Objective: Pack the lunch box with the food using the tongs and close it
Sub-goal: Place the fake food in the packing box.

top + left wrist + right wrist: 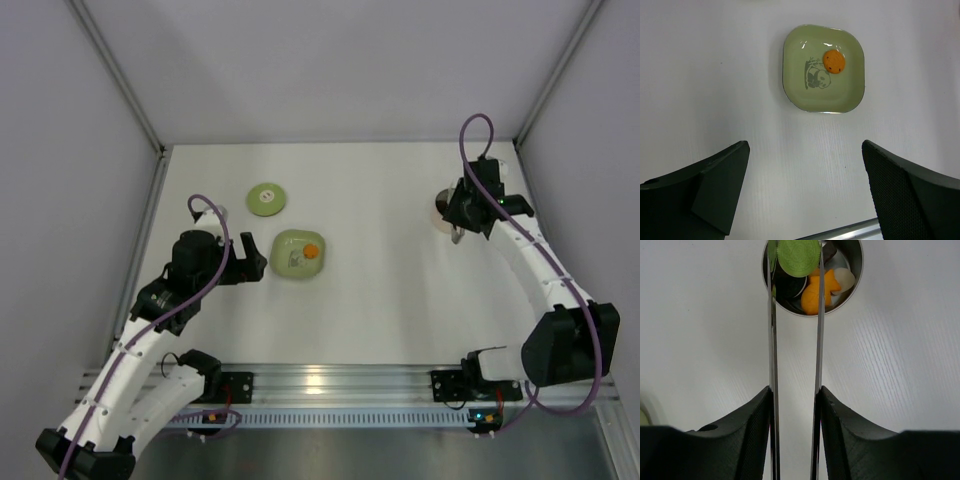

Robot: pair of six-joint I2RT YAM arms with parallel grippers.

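The lunch box (858,275) is a small round metal tin at the top of the right wrist view, with orange (812,297), white (844,279) and dark pieces of food inside. My right gripper (795,390) is easing open on the tongs (819,340), one finger pressed on each slim arm. A round green piece (799,257) sits between the tong tips over the tin. One orange piece (834,61) lies on the light green plate (840,95). My left gripper (805,150) hangs open beside that plate, nothing between its fingers. The green lid (267,198) lies flat behind the plate.
Seen from above, the plate (290,245) is left of centre with the left gripper (250,265) close on its left. The right gripper (462,225) hovers over the lunch box (438,212) at the far right. Grey walls enclose the table, and a metal rail (330,385) runs along the near edge.
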